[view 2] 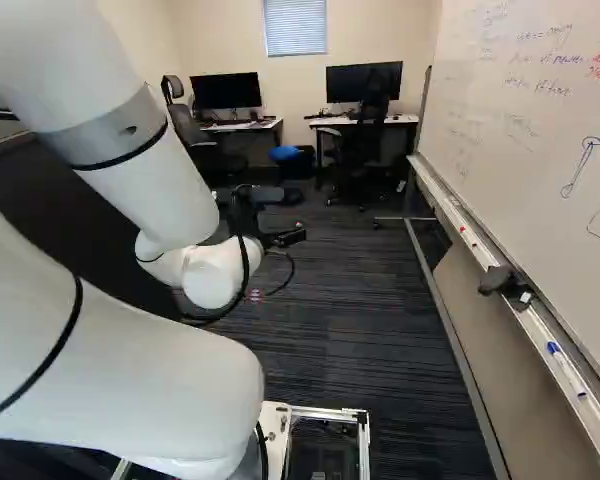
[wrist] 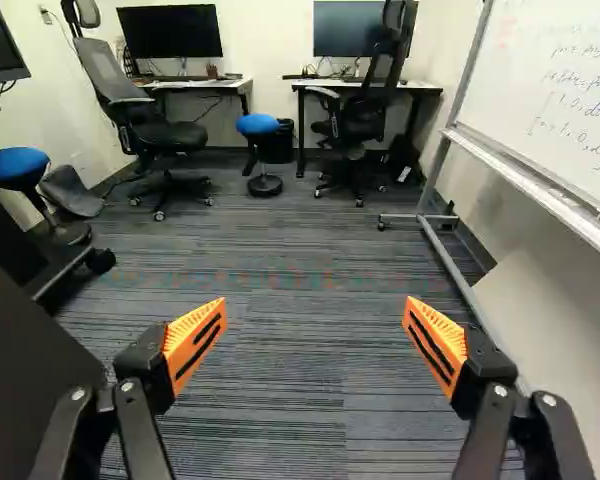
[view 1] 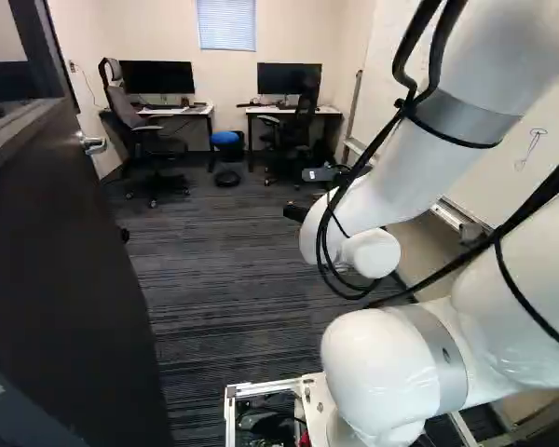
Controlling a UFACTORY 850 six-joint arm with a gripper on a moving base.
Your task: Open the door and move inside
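Observation:
The dark door (view 1: 65, 251) stands swung open along the left of the left base view, its silver lever handle (view 1: 93, 144) near the far edge. Beyond the doorway, my gripper (view 2: 280, 238) points into the room and is partly hidden by the wrist. The wrist view shows the gripper (wrist: 315, 345) open, its orange pads wide apart with only carpet beyond them. A dark panel (wrist: 25, 370), apparently the door, lies beside the left finger, not touching it.
A whiteboard on a wheeled frame (view 2: 460, 290) runs along the right side, with markers on its tray. At the far wall are two desks with monitors, office chairs (wrist: 145, 120) and a blue stool (wrist: 258, 125). Another blue stool (wrist: 15, 165) stands beyond the door panel.

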